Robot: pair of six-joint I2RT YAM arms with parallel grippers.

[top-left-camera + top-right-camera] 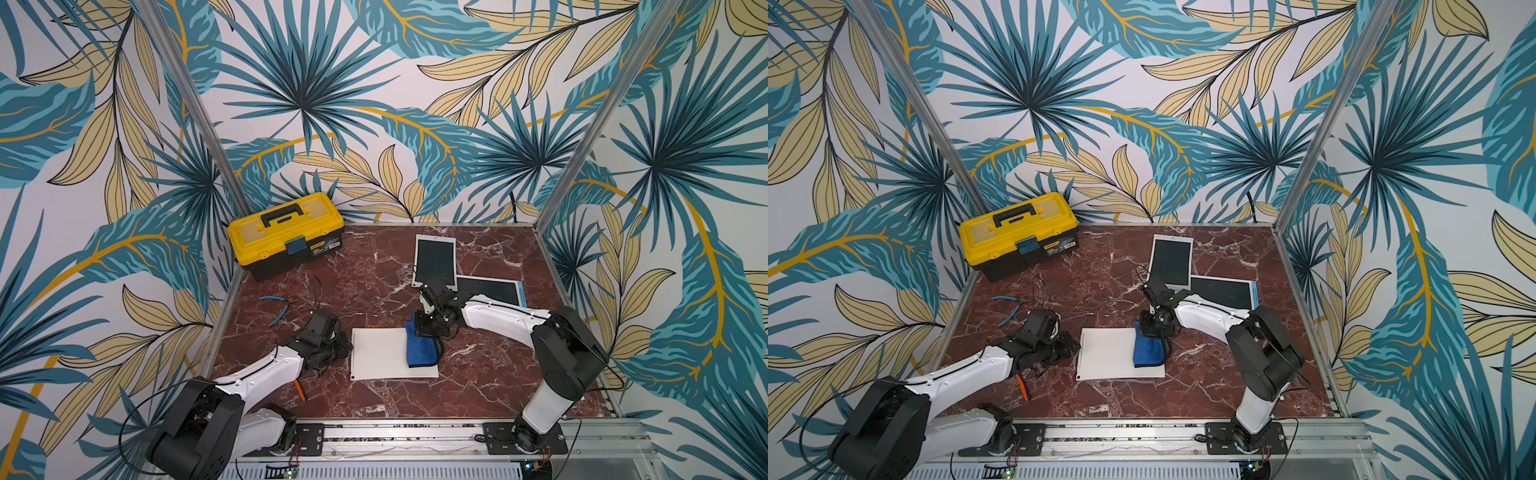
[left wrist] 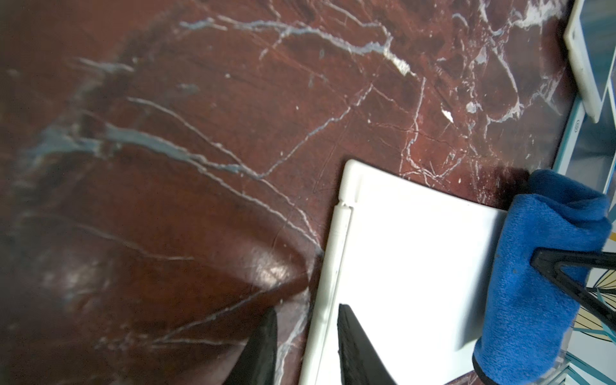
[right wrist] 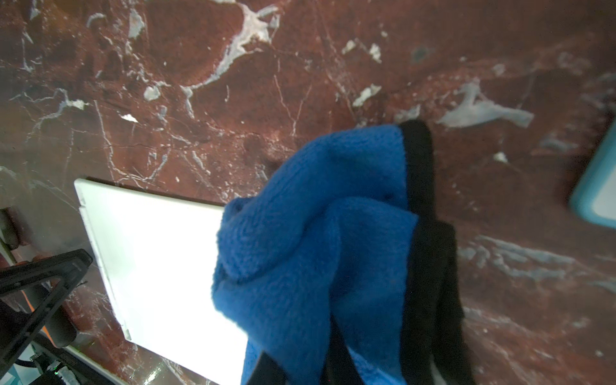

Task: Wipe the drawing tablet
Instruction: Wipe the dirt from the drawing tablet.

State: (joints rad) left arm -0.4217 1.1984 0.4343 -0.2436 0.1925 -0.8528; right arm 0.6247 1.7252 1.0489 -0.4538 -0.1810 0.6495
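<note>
Yellow plastic marks the toolbox point(image 1: 286, 232) at the far left corner of the red marble desk point(image 1: 365, 286), its lid shut under a black handle. Nearer and straight in front of it lie blue-handled pliers point(image 1: 276, 307), apart from everything else.

Next comes the left tool point(image 2: 307, 308), low over the desk at the left short edge of the drawing tablet point(image 1: 382, 353). In the left wrist view its jaws stand partly apart and grip nothing. One finger point(image 2: 263, 346) is over bare marble and the other is over the white surface, so the tablet's raised edge strip runs through the gap between them.

The drawing tablet lies flat near the middle of the desk, long side running left to right, and shows a plain white face in both top views.

On its right end rests the blue cloth point(image 1: 419, 347), bunched and black-edged. It covers that end and pokes past the far edge onto the marble. The right tool point(image 3: 301, 361) comes down on the cloth from above with its jaws closed on a fold of the fabric, which bulges out in front of the fingers in the right wrist view. The tablet therefore lies to the left of this tool, under the cloth it holds.

Behind the right arm, towards the back right, lie two dark-screened tablets point(image 1: 434, 259) point(image 1: 490, 289), touching at a corner.
</note>
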